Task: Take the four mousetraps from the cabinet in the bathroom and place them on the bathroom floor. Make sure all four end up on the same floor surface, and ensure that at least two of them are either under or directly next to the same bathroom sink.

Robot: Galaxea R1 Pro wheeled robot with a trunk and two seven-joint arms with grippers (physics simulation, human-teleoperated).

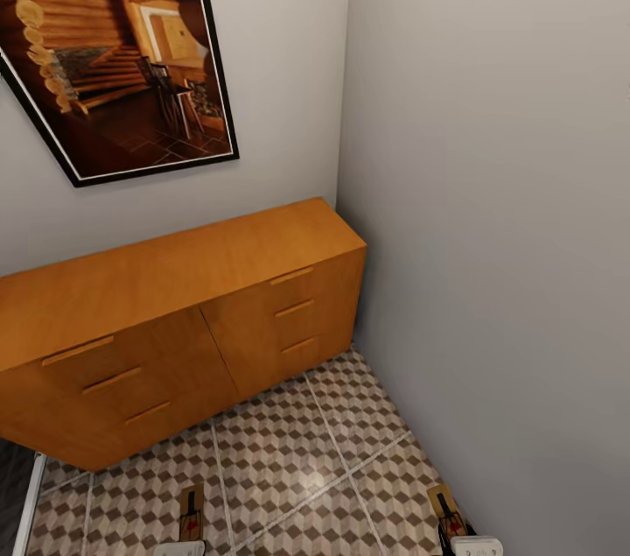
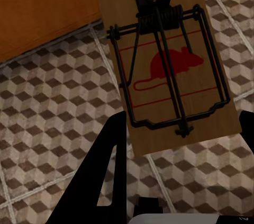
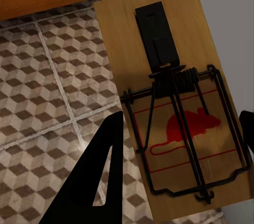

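Between each gripper's fingers you hold one mousetrap: left mousetrap and right mousetrap, both above the patterned bathroom floor, near the cabinet. Judged light, stiff boards; grip the wood edges and stay clear of the spring bar. Left gripper and right gripper each pinch a board's end, fingers flanking it.

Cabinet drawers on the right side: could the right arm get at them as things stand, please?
Probably not usefully. The bathroom floor before the cabinet looks free, but the right gripper seems to hold a mousetrap between its fingers, so it could not grasp a drawer handle.
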